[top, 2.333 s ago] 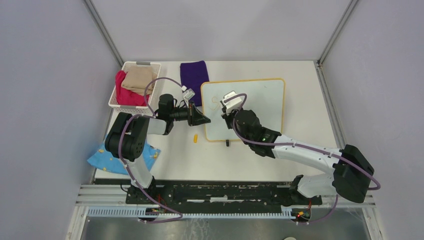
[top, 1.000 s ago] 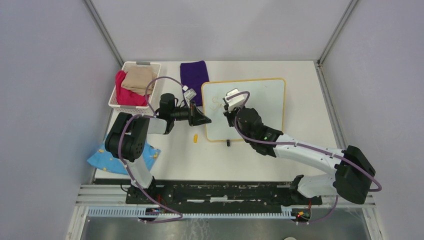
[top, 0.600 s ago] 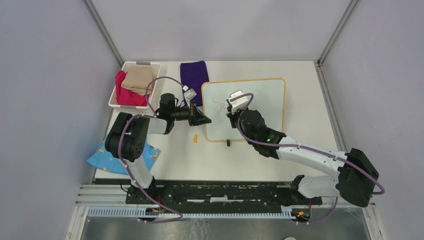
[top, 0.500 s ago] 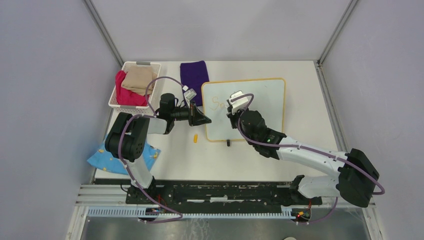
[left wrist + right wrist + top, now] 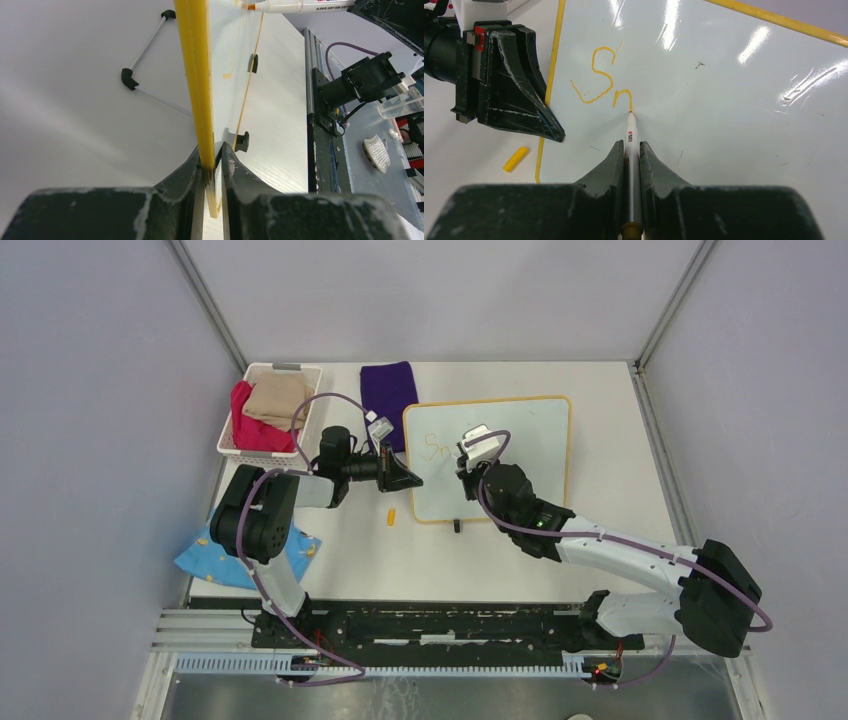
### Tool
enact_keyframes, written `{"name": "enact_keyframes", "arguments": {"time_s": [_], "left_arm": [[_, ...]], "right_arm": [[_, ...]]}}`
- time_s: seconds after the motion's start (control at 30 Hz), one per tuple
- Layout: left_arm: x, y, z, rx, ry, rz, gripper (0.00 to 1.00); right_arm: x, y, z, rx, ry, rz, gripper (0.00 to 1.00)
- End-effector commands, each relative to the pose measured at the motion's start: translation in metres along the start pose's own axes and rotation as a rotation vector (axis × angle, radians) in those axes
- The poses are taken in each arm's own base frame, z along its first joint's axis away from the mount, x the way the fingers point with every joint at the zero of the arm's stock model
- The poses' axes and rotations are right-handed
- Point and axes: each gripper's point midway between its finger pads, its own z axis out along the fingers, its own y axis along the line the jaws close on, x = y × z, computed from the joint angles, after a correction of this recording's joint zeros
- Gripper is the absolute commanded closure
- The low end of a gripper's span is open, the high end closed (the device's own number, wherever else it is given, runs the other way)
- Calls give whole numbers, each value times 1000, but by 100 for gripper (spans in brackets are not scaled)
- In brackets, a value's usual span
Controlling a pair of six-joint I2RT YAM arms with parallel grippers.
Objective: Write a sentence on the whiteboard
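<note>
We see the whiteboard (image 5: 530, 440) resting on the desk (image 5: 620, 510), its yellow left edge clamped between the fingers of the left pincer (image 5: 211, 150). The right pincer (image 5: 631, 147) grips a marker (image 5: 630, 131), tip touching the board. The sentence (image 5: 601, 82), near the far-left corner, reads only "Sn" in orange.

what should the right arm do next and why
Probably arch the marker up and over into a second hump: the sentence shows only an S and one hump, the tip sits at that hump's foot on the whiteboard, and the left gripper clamps its frame.
</note>
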Motion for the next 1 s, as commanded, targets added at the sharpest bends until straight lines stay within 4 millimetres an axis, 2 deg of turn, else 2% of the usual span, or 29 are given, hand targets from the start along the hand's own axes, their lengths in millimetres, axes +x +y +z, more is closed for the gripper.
{"name": "enact_keyframes", "arguments": {"time_s": [0.0, 0.2, 0.43, 0.67, 0.97], "left_arm": [[46, 17, 6, -94, 100, -41, 98], [47, 16, 7, -94, 106, -39, 98], [46, 16, 7, -95, 108, -35, 98], [47, 17, 8, -96, 111, -37, 98], [47, 17, 7, -98, 113, -38, 98]], "right_arm": [[-21, -11, 2, 45, -39, 15, 100], [-37, -10, 8, 48, -61, 14, 100], [-39, -16, 10, 68, -60, 16, 100], [-29, -29, 6, 103, -40, 17, 100], [-11, -31, -2, 98, -15, 20, 100]]}}
